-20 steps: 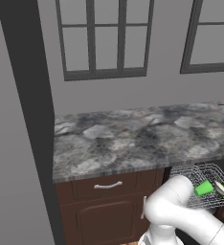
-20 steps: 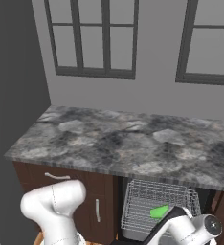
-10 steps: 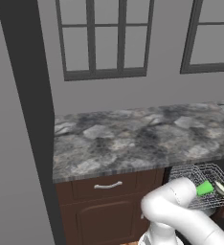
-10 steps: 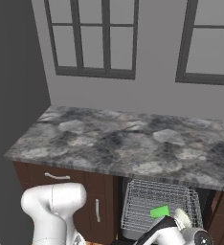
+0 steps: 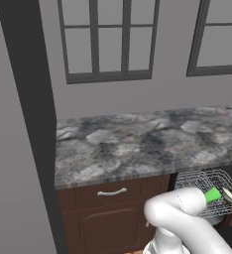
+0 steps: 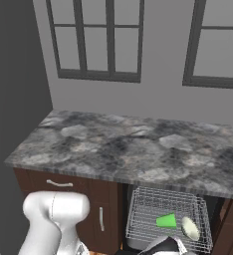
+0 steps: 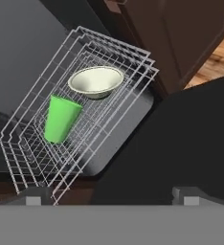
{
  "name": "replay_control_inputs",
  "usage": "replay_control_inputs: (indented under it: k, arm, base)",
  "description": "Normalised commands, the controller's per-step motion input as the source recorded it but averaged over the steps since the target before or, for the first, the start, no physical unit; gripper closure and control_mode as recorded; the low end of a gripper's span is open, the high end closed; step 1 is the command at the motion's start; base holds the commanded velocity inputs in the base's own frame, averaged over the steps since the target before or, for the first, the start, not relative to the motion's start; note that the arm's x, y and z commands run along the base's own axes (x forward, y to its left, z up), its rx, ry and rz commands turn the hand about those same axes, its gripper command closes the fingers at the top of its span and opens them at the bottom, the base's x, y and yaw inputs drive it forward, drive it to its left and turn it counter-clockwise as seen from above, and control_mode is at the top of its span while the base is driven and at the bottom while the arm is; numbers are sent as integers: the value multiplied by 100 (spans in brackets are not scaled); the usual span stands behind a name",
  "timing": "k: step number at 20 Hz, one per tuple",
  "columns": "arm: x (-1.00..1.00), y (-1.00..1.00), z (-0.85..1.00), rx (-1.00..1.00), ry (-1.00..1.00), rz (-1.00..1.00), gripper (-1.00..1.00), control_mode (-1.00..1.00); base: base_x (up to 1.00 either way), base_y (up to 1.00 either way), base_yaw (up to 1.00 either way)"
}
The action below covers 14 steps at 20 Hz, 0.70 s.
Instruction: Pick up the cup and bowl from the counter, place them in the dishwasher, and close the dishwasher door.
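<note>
Green cup [image 7: 61,117] and pale bowl [image 7: 95,81] sit side by side in the wire rack [image 7: 133,60] ahead of my pincer [image 7: 109,197], whose tips stand wide apart, holding nothing.

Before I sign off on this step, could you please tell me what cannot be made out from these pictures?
- Left base view: the white arm covers part of the bright green cylindrical cup and the silver wire mesh rack.
- Right base view: the pale cream shallow bowl has its far side turned out of sight.
- Hand view: the flat black dishwasher door runs off the right edge; its handle is unseen.
</note>
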Motion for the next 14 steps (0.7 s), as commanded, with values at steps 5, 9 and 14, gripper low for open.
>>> replay_control_inputs:
  k: [5,9,14]
  arm:
    - [-59,27,1,0,-7,0,-100,-100]
    - [-61,34,0,-2,-10,0,-100,-100]
    - [-59,24,0,-3,-13,0,-100,-100]
  base:
    - [0,0,0]
    - [0,0,0]
    - [0,0,0]
